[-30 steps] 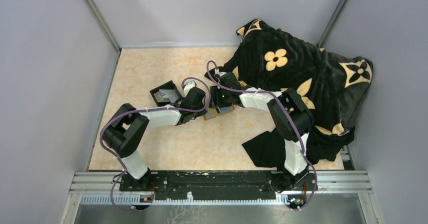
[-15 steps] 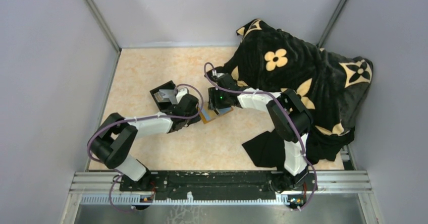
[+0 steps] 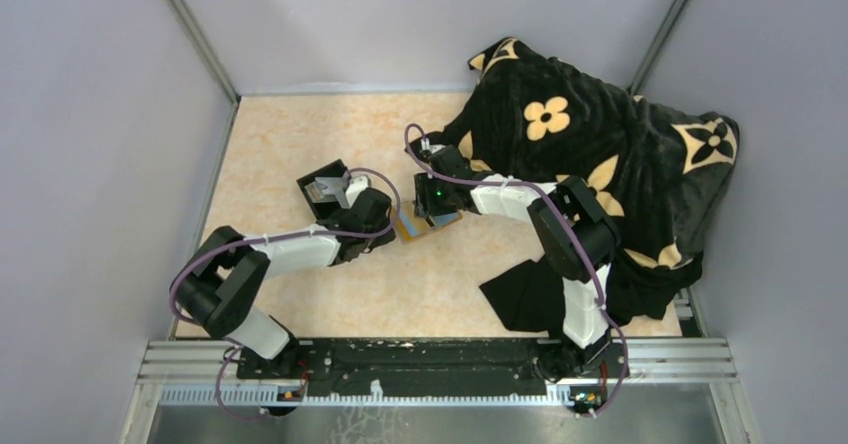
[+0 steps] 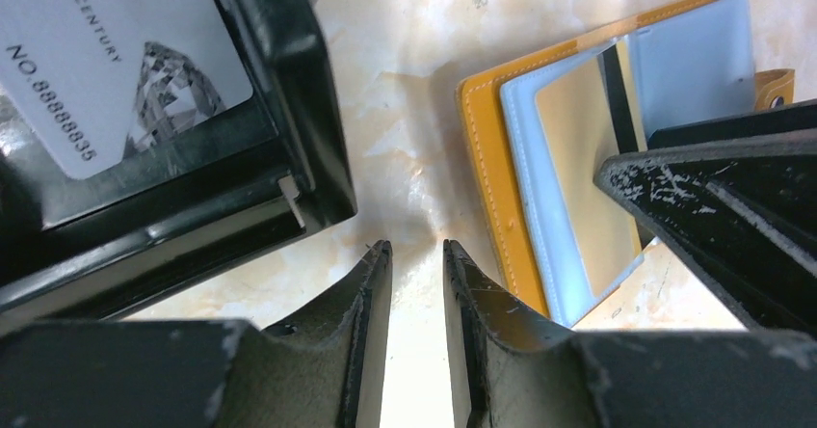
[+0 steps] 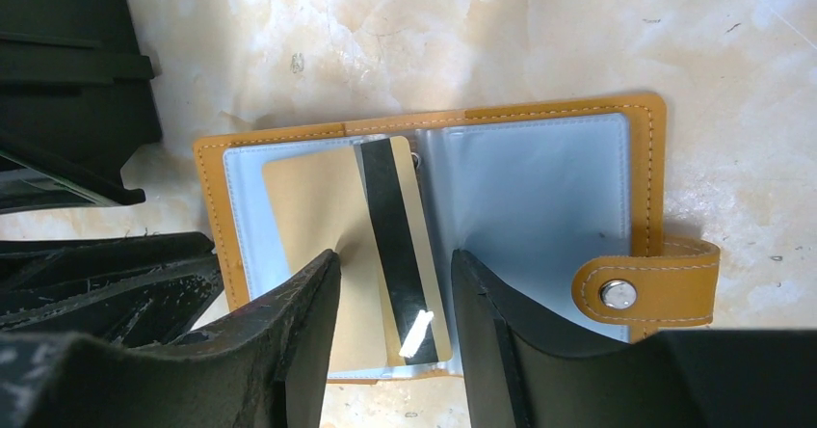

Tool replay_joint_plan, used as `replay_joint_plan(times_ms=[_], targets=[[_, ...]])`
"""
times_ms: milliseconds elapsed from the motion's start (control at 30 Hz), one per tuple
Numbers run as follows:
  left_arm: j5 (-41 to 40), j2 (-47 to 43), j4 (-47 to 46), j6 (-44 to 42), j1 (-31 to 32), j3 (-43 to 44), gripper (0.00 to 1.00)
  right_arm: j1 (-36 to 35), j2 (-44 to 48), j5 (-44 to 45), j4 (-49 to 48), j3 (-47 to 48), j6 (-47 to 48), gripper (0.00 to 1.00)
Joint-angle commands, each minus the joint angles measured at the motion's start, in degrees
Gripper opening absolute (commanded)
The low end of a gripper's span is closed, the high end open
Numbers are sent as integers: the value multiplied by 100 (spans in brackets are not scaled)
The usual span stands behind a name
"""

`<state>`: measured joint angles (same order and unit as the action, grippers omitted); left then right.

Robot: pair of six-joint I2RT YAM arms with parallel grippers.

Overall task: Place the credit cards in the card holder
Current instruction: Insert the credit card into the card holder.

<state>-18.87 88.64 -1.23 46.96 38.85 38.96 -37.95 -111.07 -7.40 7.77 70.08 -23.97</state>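
Note:
The card holder [image 5: 207, 218] lies open on the table, orange-tan with pale blue clear sleeves and a snap tab. A golden-tan credit card [image 5: 308, 206] with a black stripe lies on its left page, seemingly part-way in the sleeve. My right gripper [image 5: 395, 254] is open just above it, its fingers straddling the card's striped end. My left gripper [image 4: 417, 247] is empty with its jaws a narrow gap apart, over bare table just left of the holder [image 4: 487, 158]. A silver card [image 4: 106, 52] lies in the black box [image 4: 289, 91]. From above, the holder [image 3: 408, 229] sits between both grippers.
The black open box [image 3: 325, 189] stands close to the left of the left gripper. A black blanket with tan flowers [image 3: 600, 154] covers the right back of the table, and a black cloth [image 3: 520, 299] lies near the right arm's base.
My left arm has drawn back to the left and nearer its base, its gripper leaving the holder. The right gripper stays over the holder, shifted slightly left.

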Motion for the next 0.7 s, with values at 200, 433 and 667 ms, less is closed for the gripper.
replay_joint_plan(times_ms=[200,433,667], targets=[[136,640,542,-44,-21,98,33,-50,-24,27,96,-39,166,50],[249,811,503,-61,-18,191,31,-181,4,15,127,-13,126,51],[311,871,457,-78,-18,156,30,-331,-11,-52,120,70,16,51]])
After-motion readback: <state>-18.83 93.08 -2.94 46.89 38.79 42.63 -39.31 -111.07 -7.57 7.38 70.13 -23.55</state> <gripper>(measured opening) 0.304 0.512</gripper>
